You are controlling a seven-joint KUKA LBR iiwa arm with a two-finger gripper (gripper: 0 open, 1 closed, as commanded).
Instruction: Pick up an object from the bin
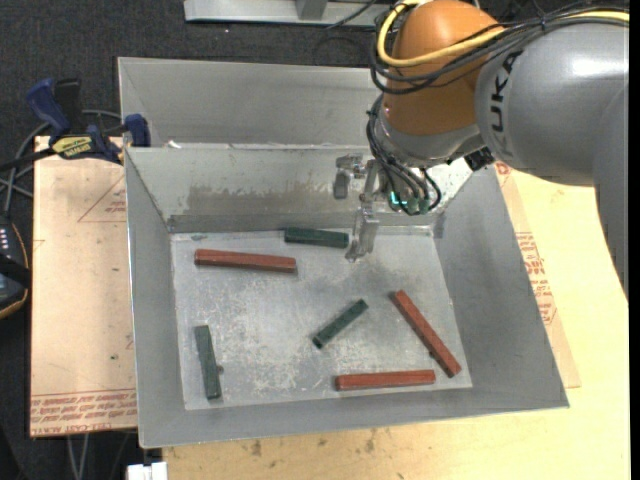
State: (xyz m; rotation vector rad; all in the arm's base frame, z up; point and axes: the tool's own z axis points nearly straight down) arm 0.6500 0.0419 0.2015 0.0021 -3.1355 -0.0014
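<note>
Grey and bulky, the arm (pixel 570 88) reaches in from the right above the bin's (pixel 150 268) back right corner. Its wrist carries a rounded orange cover (pixel 435 68) with yellow and black cables (pixel 400 28) looped over it. Below the cover the hand (pixel 357 248) points down, tilted slightly left. Its fingers stand apart as two separate prongs with nothing between them. One tip is low over the floor near the back wall, just beside the right end of the back green bar (pixel 316 236); whether it touches the bar cannot be told.

Six bars lie flat and well apart on the bin floor: three dark green, three red-brown.
- Green: the back green bar, lying along the back wall; the mid green bar (pixel 340 323), slanted near the centre; the left green bar (pixel 207 361), lying front to back at the front left.
- Red-brown: the back red bar (pixel 245 260), left of the hand; the right red bar (pixel 425 331), slanted by the right wall; the front red bar (pixel 385 379), lying along the front edge.

Black letters on the arm read "UK", the rest hidden.
</note>
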